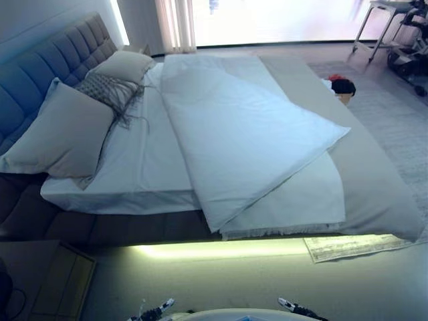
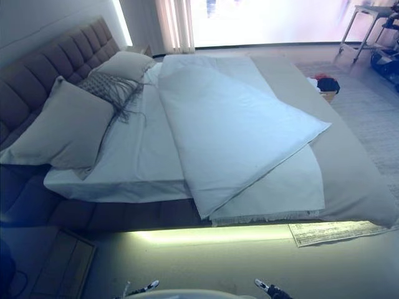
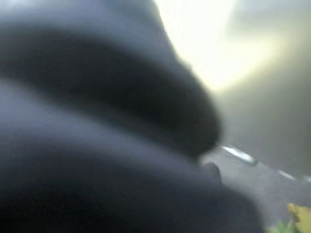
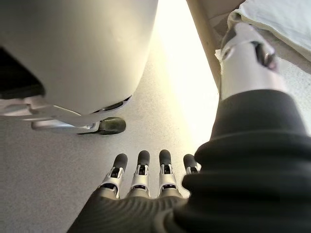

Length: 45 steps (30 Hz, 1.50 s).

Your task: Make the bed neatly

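The bed (image 1: 120,231) lies crosswise before me, its tufted headboard (image 1: 47,60) at the left. A white duvet (image 1: 241,134) lies skewed across it, one corner folded over toward the right and another hanging over the near edge. Under it a fringed white layer (image 1: 301,200) and a grey cover (image 1: 374,180) show. The bare sheet (image 1: 144,160) is exposed near the pillows (image 1: 63,130), with a second pillow (image 1: 124,65) and a fringed cushion (image 1: 110,90) behind. My right hand (image 4: 141,170) hangs well above the floor, fingers straight, holding nothing. My left hand (image 3: 97,145) shows only its dark cover.
A wooden nightstand (image 1: 57,281) stands at the lower left by the bed's near corner. A patterned rug (image 1: 348,246) pokes out from under the bed at the right. Beyond the bed lie a red and black bundle (image 1: 342,85) and a table's legs (image 1: 378,23).
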{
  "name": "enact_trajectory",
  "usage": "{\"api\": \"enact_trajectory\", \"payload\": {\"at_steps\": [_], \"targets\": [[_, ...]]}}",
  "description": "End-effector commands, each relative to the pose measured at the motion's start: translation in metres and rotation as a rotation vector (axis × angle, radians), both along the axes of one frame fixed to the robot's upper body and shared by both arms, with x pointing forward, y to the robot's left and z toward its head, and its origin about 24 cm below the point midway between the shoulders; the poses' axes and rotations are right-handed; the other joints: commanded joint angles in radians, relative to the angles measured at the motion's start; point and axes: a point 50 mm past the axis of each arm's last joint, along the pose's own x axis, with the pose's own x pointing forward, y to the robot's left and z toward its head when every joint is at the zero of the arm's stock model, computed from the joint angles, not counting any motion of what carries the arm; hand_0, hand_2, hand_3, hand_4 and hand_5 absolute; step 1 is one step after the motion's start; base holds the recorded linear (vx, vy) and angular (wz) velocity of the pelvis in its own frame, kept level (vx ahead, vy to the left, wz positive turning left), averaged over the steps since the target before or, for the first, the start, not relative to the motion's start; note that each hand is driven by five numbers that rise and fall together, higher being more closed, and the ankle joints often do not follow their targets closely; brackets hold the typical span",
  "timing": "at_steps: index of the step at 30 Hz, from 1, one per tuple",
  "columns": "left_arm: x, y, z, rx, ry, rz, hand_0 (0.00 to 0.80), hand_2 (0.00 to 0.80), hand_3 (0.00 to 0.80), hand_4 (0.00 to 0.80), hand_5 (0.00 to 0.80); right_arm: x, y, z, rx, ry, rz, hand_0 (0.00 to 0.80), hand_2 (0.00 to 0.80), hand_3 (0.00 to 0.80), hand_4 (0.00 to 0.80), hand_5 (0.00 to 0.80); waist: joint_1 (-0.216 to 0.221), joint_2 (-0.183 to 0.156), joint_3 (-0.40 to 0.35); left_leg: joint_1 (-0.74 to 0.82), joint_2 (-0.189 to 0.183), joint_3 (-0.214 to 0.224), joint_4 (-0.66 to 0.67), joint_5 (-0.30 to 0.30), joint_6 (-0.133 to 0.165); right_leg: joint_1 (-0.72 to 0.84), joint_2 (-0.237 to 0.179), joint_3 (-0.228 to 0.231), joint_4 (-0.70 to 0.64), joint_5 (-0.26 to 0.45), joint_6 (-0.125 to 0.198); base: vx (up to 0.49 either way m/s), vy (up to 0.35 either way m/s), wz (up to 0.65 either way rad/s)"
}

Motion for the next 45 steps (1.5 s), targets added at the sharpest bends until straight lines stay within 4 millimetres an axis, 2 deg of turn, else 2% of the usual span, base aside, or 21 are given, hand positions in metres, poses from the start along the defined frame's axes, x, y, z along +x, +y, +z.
{"api": "enact_trajectory", "payload": {"at_steps": [1,7,9,10,12,13,14,16,17,20,22,24,26,28,31,36,37,39,41,43,45], "targets": [[0.024,-0.002,0.002,0.011,-0.047,0.061,0.0,0.0,0.0,0.0,0.0,0.041,0.008,0.005,0.004,-0.083,0.03,0.0,0.0,0.0,0.0,0.0,0.009,-0.015,0.023,0.061,-0.043,0.036,0.015,-0.109,0.048,-0.055,0.003,0.055,0.013,0.04,0.035,0.061,-0.066,0.03],[0.02,0.004,0.003,0.041,-0.033,0.064,0.0,0.0,0.0,0.0,0.0,0.057,0.006,0.009,-0.009,-0.127,0.021,0.0,0.0,0.0,0.0,0.0,0.004,-0.014,0.05,0.009,-0.036,0.038,0.132,-0.13,0.041,-0.087,0.007,0.071,0.056,0.028,0.012,0.004,-0.07,0.01],[0.019,0.005,0.003,0.049,-0.022,0.1,0.0,0.0,0.0,0.0,0.0,0.057,0.004,0.01,-0.024,-0.12,0.048,0.0,0.0,0.0,0.0,0.0,0.0,-0.027,0.067,-0.021,-0.037,0.034,0.23,-0.155,0.037,-0.097,0.001,0.078,0.077,0.027,-0.003,0.052,-0.082,0.06],[0.017,0.007,0.003,0.05,-0.02,0.122,0.0,0.0,0.0,0.0,0.0,0.057,0.004,0.01,-0.026,-0.12,0.062,0.0,0.0,0.0,0.0,0.0,-0.002,-0.045,0.077,-0.051,-0.03,0.048,0.343,-0.162,0.039,-0.103,-0.009,0.079,0.087,0.026,-0.017,0.051,-0.113,0.05],[0.013,0.008,0.002,0.032,-0.02,0.161,0.0,0.0,0.0,0.0,0.0,0.058,0.002,0.01,-0.03,-0.124,0.074,0.0,0.0,0.0,0.0,0.0,0.003,-0.063,0.097,-0.156,-0.028,0.042,0.555,-0.131,0.038,-0.113,-0.013,0.083,0.101,0.026,-0.044,0.038,-0.13,0.1],[0.012,0.007,0.002,0.023,-0.022,0.196,0.0,0.0,0.0,0.0,0.0,0.059,0.0,0.011,-0.041,-0.12,0.08,0.0,0.0,0.0,0.0,0.0,0.013,-0.068,0.119,-0.249,-0.029,0.034,0.678,-0.079,0.029,-0.111,-0.013,0.092,0.11,0.029,-0.056,0.043,-0.09,-0.04],[0.011,0.006,0.002,0.014,-0.021,0.209,0.0,0.0,0.0,0.0,0.0,0.059,-0.002,0.011,-0.051,-0.113,0.088,0.0,0.0,0.0,0.0,0.0,0.019,-0.061,0.134,-0.304,-0.025,0.028,0.7,-0.043,0.02,-0.107,-0.003,0.101,0.118,0.025,-0.06,0.066,-0.038,-0.35],[0.009,0.004,0.001,0.005,-0.007,0.222,0.0,0.0,0.0,0.0,0.0,0.057,-0.004,0.011,-0.07,-0.097,0.099,0.0,0.0,0.0,0.0,0.0,0.036,-0.041,0.163,-0.338,-0.02,0.028,0.617,0.018,0.002,-0.082,0.02,0.126,0.13,0.005,-0.059,0.222,0.072,-0.3],[0.002,0.003,0.0,0.007,0.011,0.233,0.0,0.0,0.0,0.0,0.0,0.056,-0.005,0.011,-0.066,-0.094,0.1,0.0,0.0,0.0,0.0,0.0,0.049,-0.019,0.173,-0.332,-0.003,0.035,0.449,0.07,-0.009,-0.056,0.048,0.146,0.136,-0.021,-0.053,0.38,0.129,-0.02],[-0.005,0.003,-0.001,0.016,0.031,0.217,0.0,0.0,0.0,0.0,0.0,0.056,-0.003,0.011,-0.049,-0.106,0.103,0.0,0.0,0.0,0.0,0.0,0.083,0.005,0.186,-0.34,0.027,0.036,0.093,0.161,-0.035,0.03,0.083,0.196,0.124,-0.069,-0.037,0.452,0.147,-0.08],[-0.007,0.001,-0.002,0.027,0.036,0.22,0.0,0.0,0.0,0.0,0.0,0.055,-0.002,0.011,-0.042,-0.111,0.114,0.0,0.0,0.0,0.0,0.0,0.104,-0.002,0.185,-0.371,0.033,0.026,0.014,0.168,-0.044,0.082,0.076,0.228,0.108,-0.097,-0.027,0.418,0.163,-0.17],[-0.006,0.0,-0.002,0.032,0.029,0.234,0.0,0.0,0.0,0.0,0.0,0.055,-0.003,0.011,-0.048,-0.118,0.122,0.0,0.0,0.0,0.0,0.0,0.11,-0.003,0.176,-0.368,0.05,0.064,0.029,0.15,-0.036,0.119,0.043,0.219,0.104,-0.133,-0.007,0.351,0.235,-0.55],[-0.002,0.003,-0.001,0.038,0.022,0.239,0.0,0.0,0.0,0.0,0.0,0.056,-0.001,0.01,-0.053,-0.112,0.122,0.0,0.0,0.0,0.0,0.0,0.114,-0.008,0.159,-0.35,0.06,0.092,0.051,0.131,-0.028,0.141,-0.006,0.181,0.115,-0.156,0.022,0.391,0.269,-0.55],[0.0,0.008,0.0,0.054,0.016,0.228,0.0,0.0,0.0,0.0,0.0,0.052,0.003,0.009,-0.031,-0.108,0.116,0.0,0.0,0.0,0.0,0.0,0.124,-0.015,0.137,-0.35,0.057,0.084,0.114,0.116,-0.023,0.158,-0.051,0.139,0.141,-0.165,0.047,0.48,0.271,-0.19],[0.005,0.016,0.002,0.071,0.01,0.165,0.0,0.0,0.0,0.0,0.0,0.05,0.01,0.007,-0.007,-0.126,0.119,0.0,0.0,0.0,0.0,0.0,0.124,-0.025,0.095,-0.356,0.038,0.086,0.194,0.068,0.009,0.154,-0.1,0.109,0.224,-0.157,0.067,0.463,0.291,-0.06],[0.021,0.029,0.008,0.102,-0.012,0.064,0.0,0.0,0.0,0.0,0.0,0.057,0.012,0.008,-0.008,-0.138,0.056,0.0,0.0,0.0,0.0,0.0,0.112,-0.037,0.043,-0.351,-0.037,0.075,0.237,0.002,0.086,0.081,-0.134,0.118,0.429,-0.016,0.09,0.375,0.256,0.19],[0.025,0.033,0.009,0.111,-0.013,0.038,0.0,0.0,0.0,0.0,0.0,0.055,0.01,0.008,-0.015,-0.135,0.038,0.0,0.0,0.0,0.0,0.0,0.095,-0.028,0.036,-0.319,-0.059,0.066,0.224,-0.015,0.106,-0.006,-0.136,0.133,0.57,0.043,0.09,0.345,0.224,0.11],[0.029,0.037,0.011,0.123,-0.013,0.002,0.0,0.0,0.0,0.0,0.0,0.053,0.005,0.009,-0.026,-0.135,0.02,0.0,0.0,0.0,0.0,0.0,0.075,-0.009,0.035,-0.291,-0.063,0.063,0.217,-0.028,0.117,-0.106,-0.127,0.134,0.642,0.068,0.075,0.297,0.163,0.14],[0.037,0.041,0.014,0.133,-0.026,-0.022,0.0,0.0,0.0,0.0,0.0,0.053,0.0,0.01,-0.033,-0.141,0.01,0.0,0.0,0.0,0.0,0.0,0.053,0.008,0.052,-0.257,-0.059,0.083,0.212,-0.033,0.114,-0.202,-0.135,0.092,0.607,0.047,0.053,0.226,0.029,0.32],[0.049,0.039,0.016,0.122,-0.067,-0.004,0.0,0.0,0.0,0.0,0.0,0.061,-0.007,0.014,-0.049,-0.167,0.009,0.0,0.0,0.0,0.0,0.0,0.034,0.028,0.088,-0.207,-0.048,0.098,0.2,-0.041,0.095,-0.324,-0.157,0.041,0.469,0.045,0.038,0.101,-0.112,0.08],[0.064,0.038,0.02,0.115,-0.121,0.002,0.0,0.0,0.0,0.0,0.0,0.079,-0.012,0.021,-0.047,-0.24,-0.054,0.0,0.0,0.0,0.0,0.0,0.008,0.02,0.144,-0.187,-0.059,0.074,0.223,-0.097,0.085,-0.445,-0.189,0.063,0.335,0.135,0.059,-0.064,-0.221,-0.09]]}}
